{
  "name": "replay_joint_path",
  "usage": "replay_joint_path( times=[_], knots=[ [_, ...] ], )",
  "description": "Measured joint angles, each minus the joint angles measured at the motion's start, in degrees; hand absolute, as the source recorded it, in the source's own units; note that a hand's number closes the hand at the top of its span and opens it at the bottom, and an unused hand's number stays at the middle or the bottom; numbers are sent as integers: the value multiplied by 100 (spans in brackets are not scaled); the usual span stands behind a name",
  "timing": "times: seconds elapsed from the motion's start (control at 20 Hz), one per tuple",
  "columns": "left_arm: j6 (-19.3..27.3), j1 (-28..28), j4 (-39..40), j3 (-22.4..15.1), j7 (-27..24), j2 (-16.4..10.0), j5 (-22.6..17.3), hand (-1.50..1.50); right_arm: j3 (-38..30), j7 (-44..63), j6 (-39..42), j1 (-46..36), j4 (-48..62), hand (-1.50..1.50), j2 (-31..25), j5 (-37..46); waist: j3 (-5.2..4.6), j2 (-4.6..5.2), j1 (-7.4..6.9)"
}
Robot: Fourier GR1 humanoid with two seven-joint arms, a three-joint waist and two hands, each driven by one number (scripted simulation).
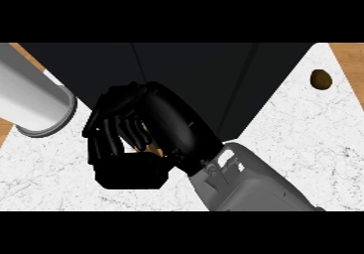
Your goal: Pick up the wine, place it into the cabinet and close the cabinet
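Observation:
My right hand (pixel 166 124) fills the middle of the head view, its grey forearm (pixel 250 186) coming in from the lower right. Its fingers (pixel 107 131) are curled round a dark thing that I take for the wine (pixel 149 145). Only a small tan patch of the wine shows between the fingers; the rest is hidden by the hand. A black block (pixel 133 172) just below the fingers may be the thumb or the bottle's end. The dark cabinet (pixel 206 69) spreads across the top centre, right behind the hand. I cannot make out how its door stands.
A large pale grey cylinder (pixel 27 99) lies at the left, its rim (pixel 56 121) close to my fingers. A small brown rounded object (pixel 321 79) rests on the white marble counter (pixel 309 129) at the upper right. Wooden strips edge both upper corners.

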State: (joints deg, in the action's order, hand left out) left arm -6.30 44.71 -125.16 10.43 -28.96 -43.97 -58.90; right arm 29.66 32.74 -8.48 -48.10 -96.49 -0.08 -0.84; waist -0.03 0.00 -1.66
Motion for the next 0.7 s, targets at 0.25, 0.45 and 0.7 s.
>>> replay_joint_path(
  times=[0.25,0.45,0.7],
  knots=[
    [192,-267,-186,-225,353,128,168,-150,-607,-511,304,-518,1035,150,-17,-38,-12,26,39],
    [389,-604,-223,-479,642,238,339,-150,-848,-953,581,-656,1532,150,-29,-94,-26,-19,61],
    [716,-1080,-164,-848,898,377,573,-150,-967,-1549,945,-738,1947,150,-44,-167,-58,-93,64]
  ],
)
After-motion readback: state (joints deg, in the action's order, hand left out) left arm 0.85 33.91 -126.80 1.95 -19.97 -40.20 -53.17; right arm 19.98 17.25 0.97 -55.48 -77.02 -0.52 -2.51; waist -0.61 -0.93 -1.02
